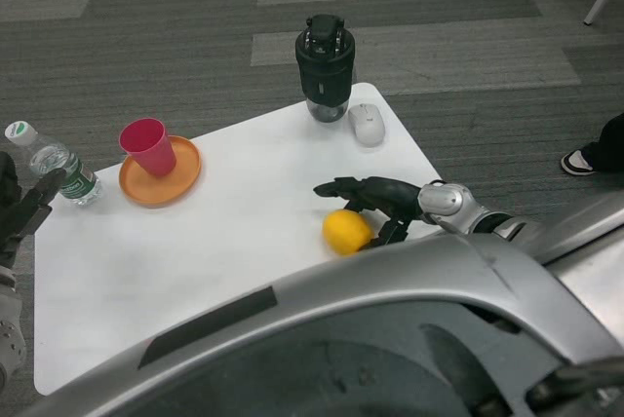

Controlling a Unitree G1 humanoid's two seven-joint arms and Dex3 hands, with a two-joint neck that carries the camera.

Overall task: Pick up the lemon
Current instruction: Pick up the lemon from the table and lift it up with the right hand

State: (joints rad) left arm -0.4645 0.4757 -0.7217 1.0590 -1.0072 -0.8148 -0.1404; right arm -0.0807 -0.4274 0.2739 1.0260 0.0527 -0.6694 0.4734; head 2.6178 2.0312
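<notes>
Your lemon (pixel 347 231) sits on the white table (pixel 244 222) toward its near right edge, at about 3 o'clock from the table's middle. The right hand (pixel 375 201) is right on it: the fingers reach out over and past the top of the fruit, pointing toward 9 o'clock, and a lower part of the hand sits tucked against the lemon's right side. So from the palm the lemon lies at roughly 7 o'clock, just below and slightly left. The fingers look spread and arched, not closed, and I'd judge the fruit is bracketed rather than held, though you can't tell for certain whether any finger presses it. The lemon looks nearly round here, with its long axis perhaps running left to right, too slight to trust.

The left hand (pixel 24 205) waits well apart at the table's far left edge, at 9 o'clock, beside a water bottle (pixel 54 166); it grips nothing, fingers loosely apart. The right hand is plainly the nearer one.

Watch what is hidden: the robot's body blocks the table's near edge just below the lemon, the underside of the right hand is in shadow, and the left hand is cut by the frame
</notes>
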